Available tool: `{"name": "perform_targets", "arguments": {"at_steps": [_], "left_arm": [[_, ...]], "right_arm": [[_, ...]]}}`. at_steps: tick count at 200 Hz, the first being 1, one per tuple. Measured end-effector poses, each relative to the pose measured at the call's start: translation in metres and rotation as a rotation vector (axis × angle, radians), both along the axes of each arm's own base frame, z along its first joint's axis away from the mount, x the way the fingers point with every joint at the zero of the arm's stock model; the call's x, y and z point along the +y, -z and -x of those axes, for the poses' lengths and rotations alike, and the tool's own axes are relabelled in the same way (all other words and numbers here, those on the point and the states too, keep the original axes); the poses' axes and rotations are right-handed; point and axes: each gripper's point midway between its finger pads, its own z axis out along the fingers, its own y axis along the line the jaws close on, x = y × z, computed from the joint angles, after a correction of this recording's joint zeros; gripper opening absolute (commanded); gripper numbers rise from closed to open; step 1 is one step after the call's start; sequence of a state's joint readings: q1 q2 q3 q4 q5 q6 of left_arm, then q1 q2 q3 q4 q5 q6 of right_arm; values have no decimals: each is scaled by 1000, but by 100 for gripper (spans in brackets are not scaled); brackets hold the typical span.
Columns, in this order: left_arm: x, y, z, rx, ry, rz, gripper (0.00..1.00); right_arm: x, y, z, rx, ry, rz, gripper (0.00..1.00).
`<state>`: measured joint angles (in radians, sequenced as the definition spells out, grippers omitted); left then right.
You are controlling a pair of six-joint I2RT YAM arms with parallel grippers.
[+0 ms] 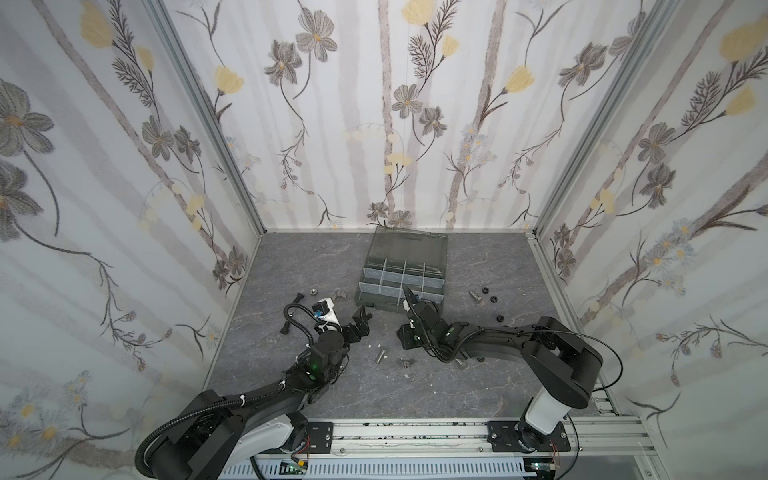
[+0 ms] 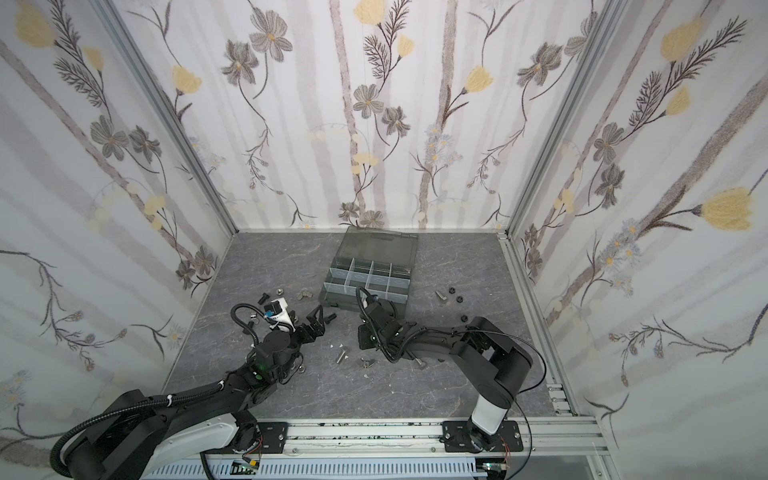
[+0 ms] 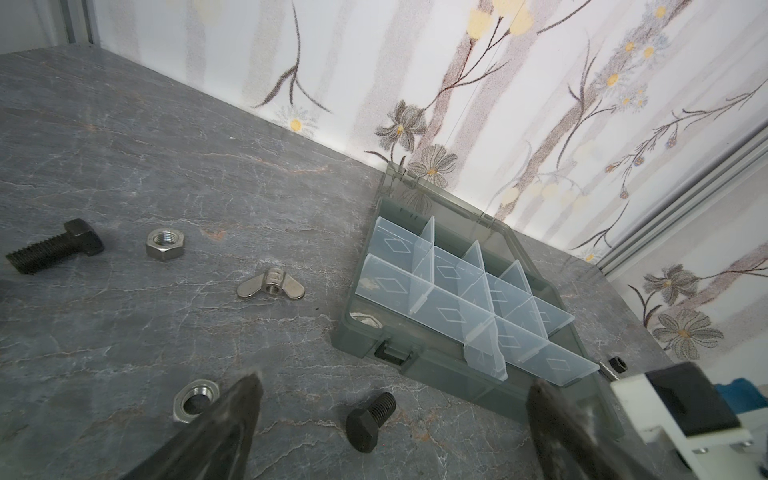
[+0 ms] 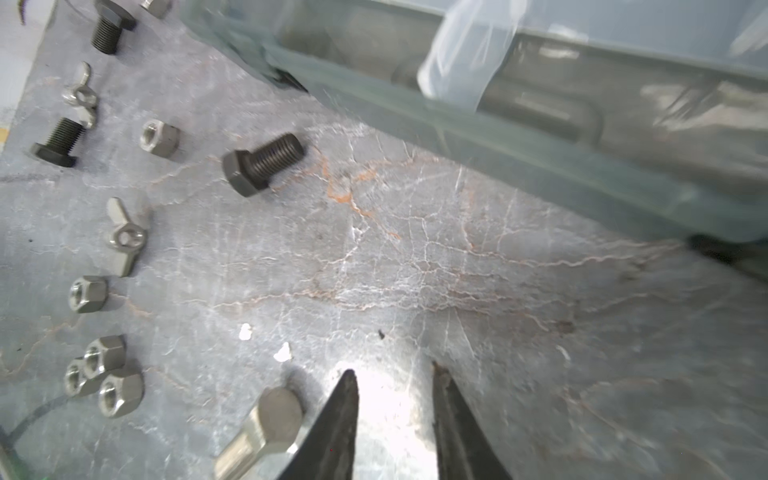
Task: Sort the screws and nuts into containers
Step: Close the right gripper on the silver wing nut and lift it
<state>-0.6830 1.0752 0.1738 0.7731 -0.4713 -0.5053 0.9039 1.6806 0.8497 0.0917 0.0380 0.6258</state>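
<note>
Grey tabletop (image 3: pixel 124 137), containers (image 3: pixel 451 316) sharp L wrist, blurred R

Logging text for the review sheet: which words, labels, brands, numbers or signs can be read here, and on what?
No words, brands or numbers are readable in any view.
Only sign: a plain diamond outline on divider walls of the organizer case, with no lettering.
Head of the black bolt: no stamp visible.
On the lid, any moulded marks are too faint to read.
</note>
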Motion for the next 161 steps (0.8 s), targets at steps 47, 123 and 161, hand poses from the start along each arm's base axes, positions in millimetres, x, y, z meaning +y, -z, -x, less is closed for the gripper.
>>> {"name": "perform_targets", "arguments": {"at_steps": [47, 123, 161], "left_arm": [[0, -1, 0, -1, -3, 9, 100], [7, -25, 4, -29, -14, 73, 100], [16, -36, 12, -32, -26, 112, 100]], "right_arm": [[-13, -27, 22, -24, -87, 72, 52], [-24, -15, 66, 14, -369, 215, 55], [-17, -13, 71, -5, -491, 250, 54]]}}
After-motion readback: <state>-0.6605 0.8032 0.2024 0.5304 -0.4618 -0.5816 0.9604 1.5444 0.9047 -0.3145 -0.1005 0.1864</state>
